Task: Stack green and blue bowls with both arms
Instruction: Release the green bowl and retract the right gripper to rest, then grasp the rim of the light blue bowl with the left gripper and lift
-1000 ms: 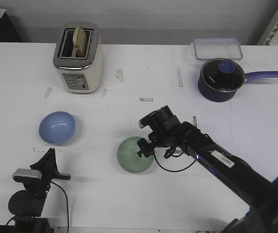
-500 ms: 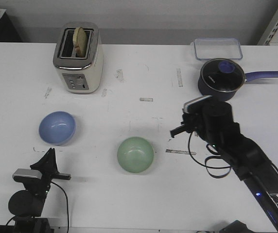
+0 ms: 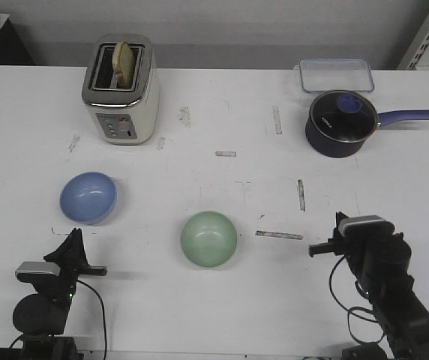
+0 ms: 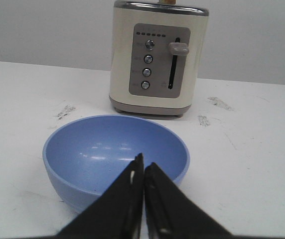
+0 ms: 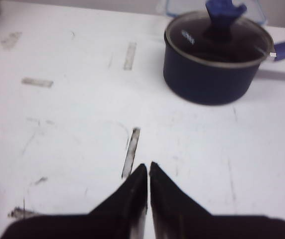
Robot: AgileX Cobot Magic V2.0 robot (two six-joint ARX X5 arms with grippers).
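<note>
The light blue bowl (image 3: 88, 198) sits upright and empty at the left of the white table (image 3: 214, 300). The pale green bowl (image 3: 209, 238) sits upright and empty at the front centre, well apart from it. My left gripper (image 3: 74, 238) is shut and empty, low at the front left, pointing at the blue bowl. In the left wrist view the blue bowl (image 4: 102, 149) lies just beyond the closed tips of the gripper (image 4: 143, 162). My right gripper (image 3: 340, 223) is shut and empty at the front right, apart from the green bowl. Its wrist view shows the closed gripper (image 5: 148, 168) over bare table; no bowl shows there.
A cream toaster (image 3: 121, 90) with a slice of toast stands at the back left, also in the left wrist view (image 4: 157, 55). A dark navy lidded saucepan (image 3: 340, 122) and a clear container (image 3: 336, 75) are at the back right. Tape marks (image 5: 130, 152) dot the table.
My right arm has pulled back from the green bowl to the front right of the table. The green bowl stays where it was. The left arm has barely moved.
</note>
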